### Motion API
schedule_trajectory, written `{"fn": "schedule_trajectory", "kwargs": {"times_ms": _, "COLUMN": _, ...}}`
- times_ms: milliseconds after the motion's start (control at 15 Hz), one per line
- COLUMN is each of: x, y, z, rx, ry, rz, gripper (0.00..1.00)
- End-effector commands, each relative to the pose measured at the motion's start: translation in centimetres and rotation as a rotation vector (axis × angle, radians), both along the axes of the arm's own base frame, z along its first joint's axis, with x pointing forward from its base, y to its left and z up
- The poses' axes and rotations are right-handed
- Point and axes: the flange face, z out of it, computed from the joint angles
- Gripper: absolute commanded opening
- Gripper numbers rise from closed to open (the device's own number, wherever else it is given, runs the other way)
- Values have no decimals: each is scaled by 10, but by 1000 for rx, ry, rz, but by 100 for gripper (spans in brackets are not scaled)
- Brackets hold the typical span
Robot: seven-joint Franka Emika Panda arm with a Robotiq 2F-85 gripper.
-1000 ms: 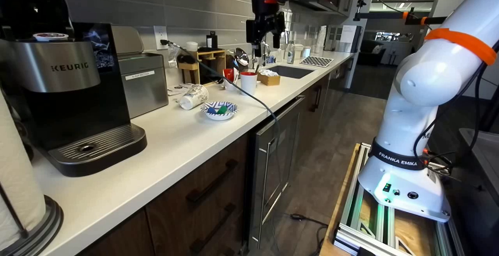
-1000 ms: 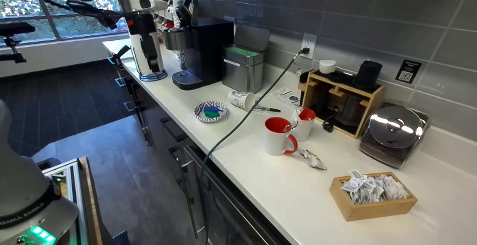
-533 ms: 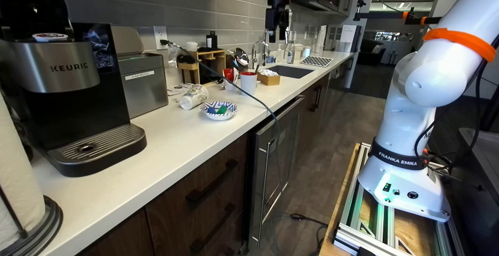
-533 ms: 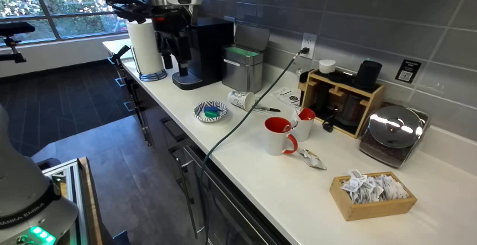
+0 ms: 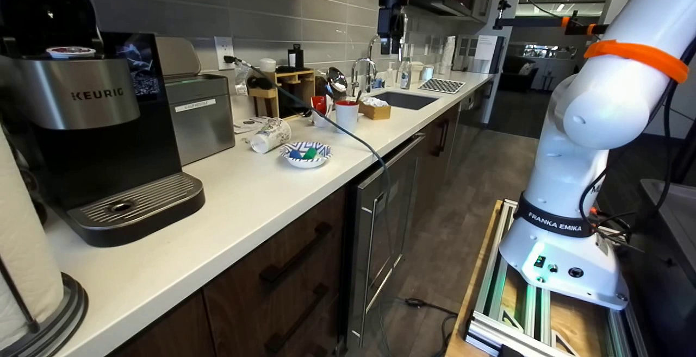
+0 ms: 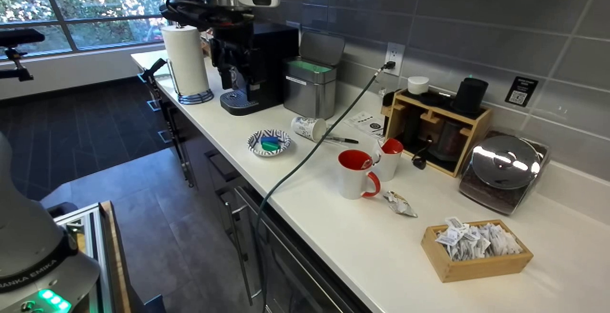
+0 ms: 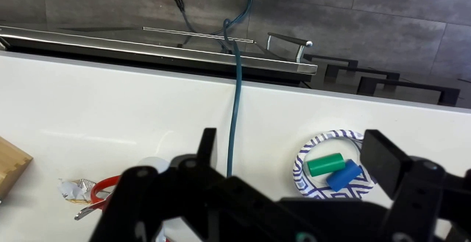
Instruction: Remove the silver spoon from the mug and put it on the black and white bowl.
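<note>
In an exterior view, the camera looks along the surface point(image 5: 255, 183) toward the sink point(image 5: 409, 100), the coffee maker point(image 5: 114, 145) close at frame left. In an exterior view, it looks obliquely down toward the window point(image 6: 95, 5), with the packet box point(image 6: 486, 268) near. The wrist view looks steeply down past the claw point(image 7: 289, 142). All views share the patterned bowl point(image 7: 329, 148) and, apparently, the red-handled mug point(image 6: 350, 182), largely hidden from the wrist.

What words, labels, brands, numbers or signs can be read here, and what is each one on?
"KEURIG": front of the coffee maker.
"FRANKA EMIKA": black band around the robot's base.
Too small or blurred to read: label on the metal bin, black wall sign, printed sheet, sachets.
Lettering on the arm: partly hidden, not readable.
No number can be read.
</note>
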Motion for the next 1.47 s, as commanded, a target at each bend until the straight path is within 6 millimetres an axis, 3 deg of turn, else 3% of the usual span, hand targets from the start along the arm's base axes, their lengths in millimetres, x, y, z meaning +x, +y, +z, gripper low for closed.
{"fn": "schedule_trajectory", "kwargs": {"times_ms": 0, "x": 0, "y": 1, "z": 0, "rx": 0, "ry": 1, "rz": 0, "gripper": 100}}
{"fn": "schedule_trajectory", "kwargs": {"times_ms": 333, "x": 0, "y": -2, "z": 0, "rx": 0, "ry": 1, "rz": -5, "gripper": 100}}
{"fn": "schedule_trajectory", "kwargs": {"times_ms": 400, "x": 4, "y": -9, "z": -1, "rx": 20, "ry": -14, "rz": -30, "gripper": 100}}
{"fn": "schedule_trajectory", "kwargs": {"times_ms": 667, "x": 27, "y": -81, "z": -1, "rx": 237, "ry": -91, "rz": -11, "gripper": 100}}
{"fn": "schedule_trajectory", "kwargs": {"times_ms": 800, "x": 34, "y": -129, "z": -5, "rx": 343, "ry": -129, "rz": -22, "gripper": 100}}
{"fn": "schedule_trajectory", "kwargs": {"times_ms": 933, "x": 42, "y": -169, "z": -15, "rx": 431, "ry": -181, "rz": -59, "gripper": 100}}
{"fn": "schedule_trajectory", "kwargs": {"times_ms": 1067, "x": 52, "y": -197, "z": -26, "rx": 462, "ry": -245, "rz": -129, "gripper": 100}}
{"fn": "schedule_trajectory", "kwargs": {"times_ms": 1267, "x": 66, "y": -214, "z": -49, "rx": 491, "ry": -294, "rz": -209, "gripper": 100}}
{"fn": "schedule_trajectory", "kwargs": {"times_ms": 1333, "x": 69, "y": -216, "z": -47, "rx": 474, "ry": -301, "rz": -236, "gripper": 100}}
{"fn": "schedule_trajectory", "kwargs": {"times_ms": 1400, "x": 58, "y": -212, "z": -46, "rx": 470, "ry": -280, "rz": -198, "gripper": 100}}
